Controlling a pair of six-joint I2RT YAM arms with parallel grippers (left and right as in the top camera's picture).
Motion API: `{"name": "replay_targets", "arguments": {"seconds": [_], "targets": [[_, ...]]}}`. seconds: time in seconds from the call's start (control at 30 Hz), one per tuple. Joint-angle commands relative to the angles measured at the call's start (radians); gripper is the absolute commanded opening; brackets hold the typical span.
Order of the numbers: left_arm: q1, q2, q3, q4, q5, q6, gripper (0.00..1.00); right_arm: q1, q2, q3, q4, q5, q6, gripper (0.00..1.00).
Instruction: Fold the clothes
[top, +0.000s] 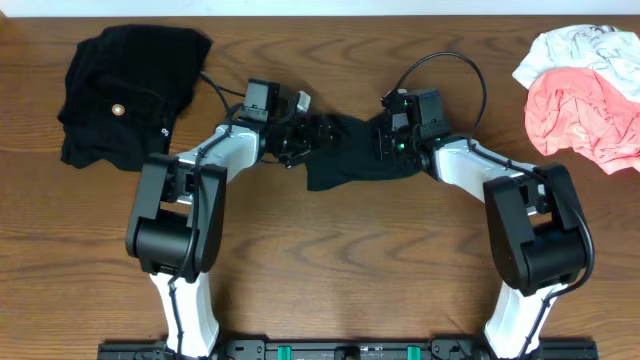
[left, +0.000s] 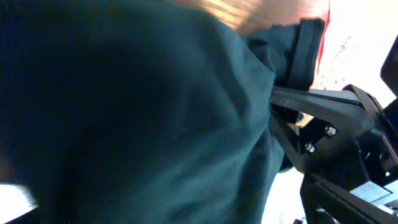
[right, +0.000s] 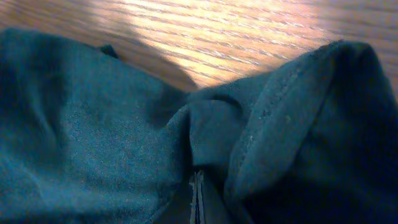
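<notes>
Teal shirt (top: 345, 155), plain and dark, lies crumpled in a small wrinkled heap at the middle of the wooden table (top: 320, 260), between 2 robot arms. The left gripper (top: 298, 140) sits at the shirt's left edge with its jaws spread wide; its wrist camera is almost filled by dark, softly creased cloth. The right gripper (top: 385, 145) is at the shirt's right edge, closed, with a fold and a stitched hem bunched at its tips. At the far left corner lies a black garment (top: 125, 95) with 1 small pale button (top: 118, 110). At the far right corner a pink garment (top: 580, 110) lies against a white garment (top: 580, 45).
</notes>
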Motion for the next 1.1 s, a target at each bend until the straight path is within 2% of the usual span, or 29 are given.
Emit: {"name": "replay_targets", "arguments": {"seconds": [0.0,0.17,0.2,0.27,0.33,0.37,0.43,0.47,0.5,0.67,0.7,0.83,0.87,0.9,1.07], "targets": [[-0.032,0.08,-0.019,-0.019,-0.029,-0.028,0.98,0.033,0.031,0.007,0.012,-0.061,0.016,0.01],[-0.045,0.092,-0.019,-0.014,-0.027,-0.045,1.0,0.043,0.031,0.007,0.011,-0.06,0.02,0.01],[-0.044,0.092,-0.019,-0.013,-0.027,-0.046,0.96,0.042,0.031,0.007,0.012,-0.061,0.023,0.01],[-0.039,0.092,-0.019,-0.012,-0.027,-0.05,0.83,0.035,0.031,0.007,0.011,-0.061,0.039,0.01],[-0.037,0.092,-0.019,-0.011,-0.027,-0.052,0.59,0.024,0.028,0.007,0.011,-0.065,0.049,0.01],[-0.037,0.092,-0.019,-0.011,-0.027,-0.052,0.43,0.018,0.023,0.007,0.009,-0.069,0.049,0.01],[-0.037,0.092,-0.019,-0.008,-0.027,-0.052,0.2,0.0,0.005,0.007,0.005,-0.074,0.049,0.02],[-0.037,0.092,-0.019,-0.005,-0.027,-0.052,0.12,-0.009,-0.006,0.008,0.002,-0.076,0.049,0.01],[-0.037,0.091,-0.018,0.0,-0.027,-0.053,0.06,-0.021,-0.027,0.008,-0.006,-0.076,0.049,0.01],[-0.019,0.088,-0.013,0.031,-0.019,-0.071,0.06,-0.085,-0.179,0.008,-0.074,-0.076,0.033,0.01],[-0.009,0.085,-0.01,0.039,-0.015,-0.071,0.06,-0.099,-0.219,0.008,-0.093,-0.075,0.028,0.08],[0.051,0.04,0.016,0.064,-0.009,-0.075,0.06,-0.163,-0.386,0.008,-0.173,-0.064,0.01,0.65],[0.067,0.02,0.022,0.071,-0.009,-0.075,0.06,-0.179,-0.427,0.008,-0.195,-0.058,0.01,0.9],[0.087,-0.006,0.029,0.083,-0.009,-0.075,0.06,-0.194,-0.464,0.008,-0.219,-0.051,0.01,0.99],[0.181,-0.153,0.06,0.162,-0.022,-0.111,0.06,-0.227,-0.577,0.008,-0.318,-0.045,-0.02,0.99]]}}
